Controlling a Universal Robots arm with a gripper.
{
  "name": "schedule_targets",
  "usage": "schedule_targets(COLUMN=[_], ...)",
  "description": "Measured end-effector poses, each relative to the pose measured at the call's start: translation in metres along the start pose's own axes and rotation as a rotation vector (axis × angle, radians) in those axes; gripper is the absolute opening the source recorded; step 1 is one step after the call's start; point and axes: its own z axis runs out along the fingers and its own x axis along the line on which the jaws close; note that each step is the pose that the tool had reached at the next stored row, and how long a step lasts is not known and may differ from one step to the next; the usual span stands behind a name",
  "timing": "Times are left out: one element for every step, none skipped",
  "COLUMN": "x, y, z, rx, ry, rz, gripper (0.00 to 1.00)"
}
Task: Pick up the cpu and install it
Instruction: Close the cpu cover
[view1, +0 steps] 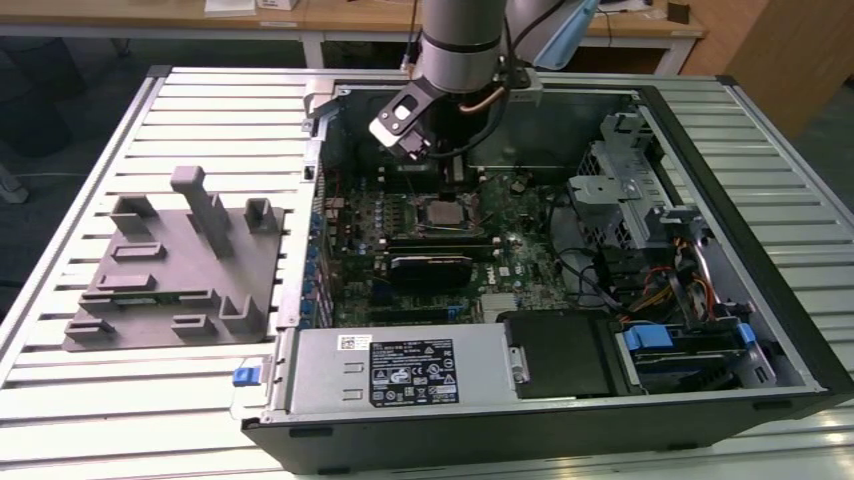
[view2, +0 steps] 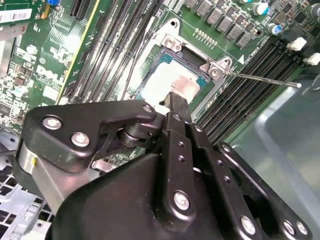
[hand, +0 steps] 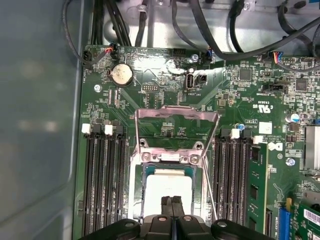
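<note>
The cpu (hand: 167, 187) lies flat in its socket on the motherboard (hand: 240, 115), inside the open computer case (view1: 534, 430) on the tabletop (view1: 200, 120). The socket's hinged load plate (hand: 175, 111) stands swung up, leaving the chip room to sit down. The gripper (hand: 172, 202) is clenched on nothing, its fingers pressed together, tips at or just above the chip's silvery top. I judge that this stance suits nudging or checking the seating rather than grasping.

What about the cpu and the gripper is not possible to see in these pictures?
- Contact between the black gripper and the small flat silvery square cpu: second wrist view, the gripper's tip covers it.
- The cpu's near edge: first wrist view, the gripper hides it.
- Whether the cpu lies level: exterior view, too small.
</note>
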Motion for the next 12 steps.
schedule_targets(x=[0.0000, 0.0000, 0.0000, -0.0001, -0.0001, -0.0001, -0.0001, -0.0001, -0.0001, -0.0001, -0.0001, -0.0002], y=[0.0000, 0.0001, 0.0001, 0.0001, 0.0002, 0.0002, 0.0002, 0.0002, 0.0003, 0.0003, 0.0003, 0.0003], z=[-0.0011, -0.0024, -0.0037, -0.0049, -0.0059, -0.0070, -0.0080, -0.0092, -0.0103, -0.0113, -0.0121, -0.0128], rx=[0.0000, 0.0000, 0.0000, 0.0000, 0.0000, 0.0000, 0.0001, 0.0001, 0.0002, 0.0003, 0.0003, 0.0003], ry=[0.0001, 0.0000, 0.0000, 0.0000, 0.0000, -0.0001, -0.0001, 0.0000, 0.0001, 0.0000, 0.0000, 0.0000], rz=[0.000, 0.000, 0.000, 0.000, 0.000, 0.000, 0.000, 0.000, 0.000, 0.000, 0.000, 0.000], gripper=[0.11, 0.11, 0.11, 0.11, 0.11, 0.11, 0.11, 0.11, 0.11, 0.11, 0.11, 0.11])
